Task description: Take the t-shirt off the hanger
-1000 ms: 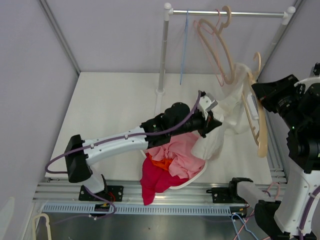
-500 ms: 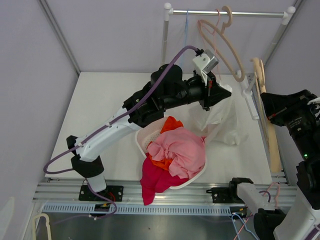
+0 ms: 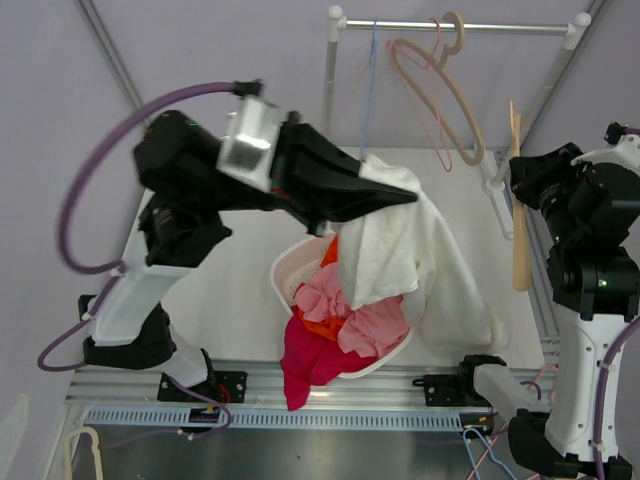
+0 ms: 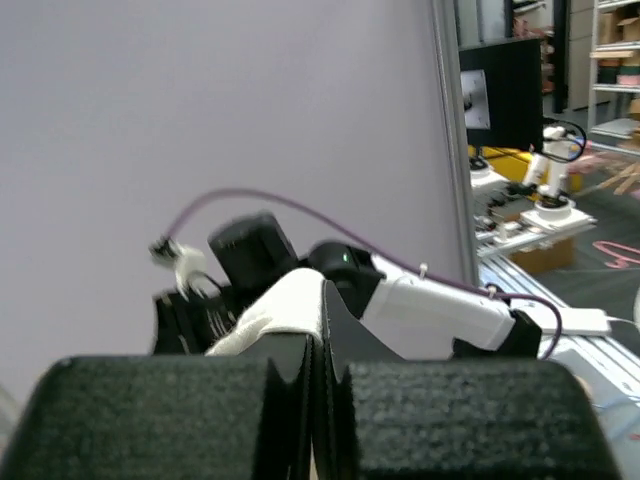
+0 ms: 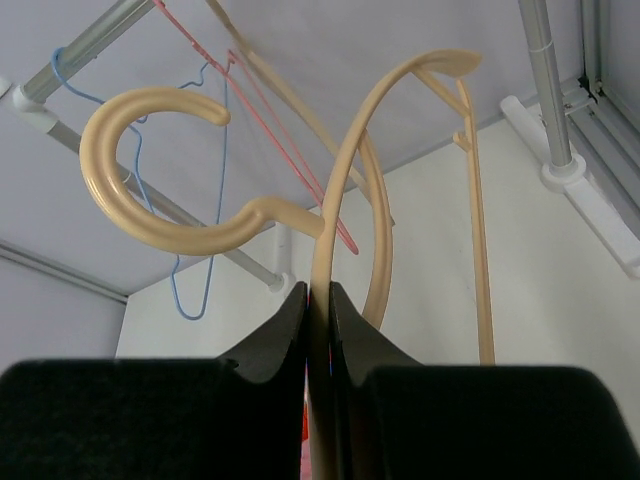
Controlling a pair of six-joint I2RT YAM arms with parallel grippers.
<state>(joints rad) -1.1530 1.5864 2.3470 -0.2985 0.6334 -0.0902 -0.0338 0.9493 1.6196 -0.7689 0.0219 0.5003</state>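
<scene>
The white t-shirt (image 3: pixel 405 255) hangs free in the air over the basket, off the hanger. My left gripper (image 3: pixel 405 197) is raised high and shut on the t-shirt's upper edge. In the left wrist view a fold of the white t-shirt (image 4: pixel 275 305) sticks out from between the closed jaws of the left gripper (image 4: pixel 318 300). The beige hanger (image 3: pixel 519 220) stands bare and edge-on at the right, with my right gripper (image 3: pixel 523 195) shut on it. In the right wrist view the right gripper (image 5: pixel 318 292) pinches the beige hanger (image 5: pixel 345 190) just below its hook.
A white basket (image 3: pixel 283 282) of pink, red and orange clothes (image 3: pixel 350 320) sits on the table in front of the arms. The clothes rail (image 3: pixel 460 27) at the back carries a second beige hanger (image 3: pixel 445 95), a pink wire hanger and a blue wire hanger (image 3: pixel 368 90). Its post (image 3: pixel 326 110) stands at the table's middle back.
My left arm has swung up and to the left, pulling the t-shirt clear of the hanger. The right gripper has turned the bare hanger edge-on at the right.
</scene>
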